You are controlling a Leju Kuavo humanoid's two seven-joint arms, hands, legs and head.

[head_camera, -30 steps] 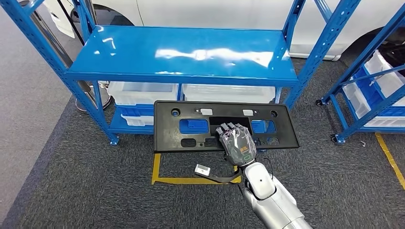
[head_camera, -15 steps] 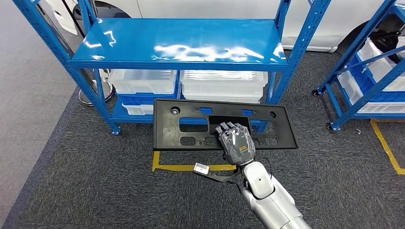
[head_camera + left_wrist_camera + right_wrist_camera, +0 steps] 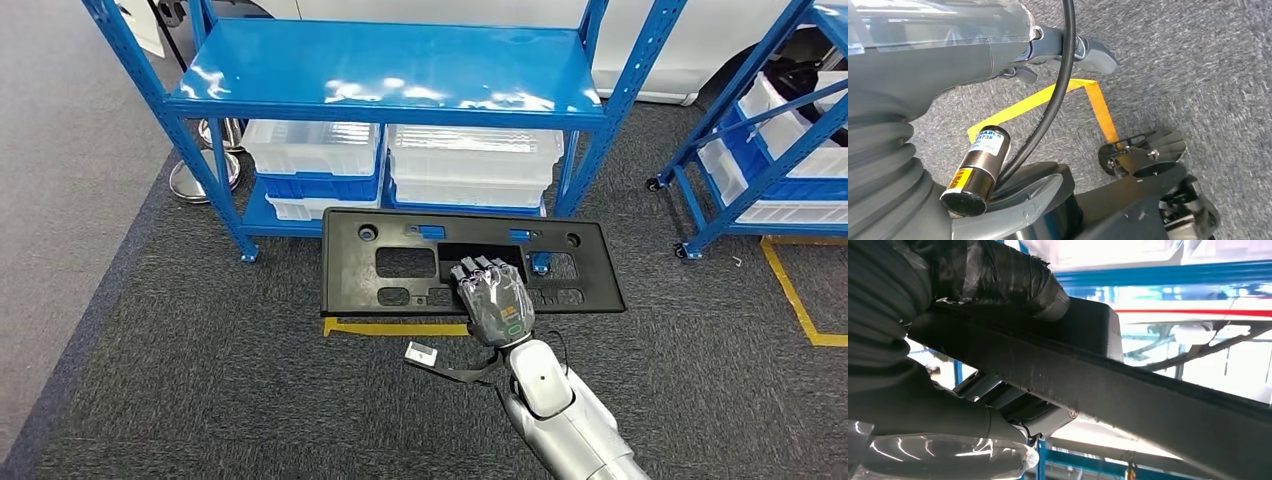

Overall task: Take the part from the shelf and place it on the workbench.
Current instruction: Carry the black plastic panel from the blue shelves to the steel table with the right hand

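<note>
The part is a long, flat black plastic panel [image 3: 345, 280] with several cut-outs. My right hand [image 3: 497, 303] grips it at its near edge, right of the middle, and holds it level above the carpet in front of the blue shelf [image 3: 390, 65]. In the right wrist view the panel's dark edge [image 3: 1128, 390] runs across the picture, with my taped thumb [image 3: 998, 280] pressed on one face and fingers under the other. My left hand [image 3: 973, 55] hangs over the carpet with its fingers apart and nothing in it.
Clear plastic bins [image 3: 470, 160] fill the shelf's lower level. A second blue rack [image 3: 760, 130] with bins stands at the right. Yellow tape [image 3: 390, 327] marks the grey carpet below the panel. A white car body [image 3: 450, 8] is behind the shelf.
The whole view has shifted: the shelf now sits farther away and higher in the picture, so the camera has moved back. The panel stays in my right hand's grip.
</note>
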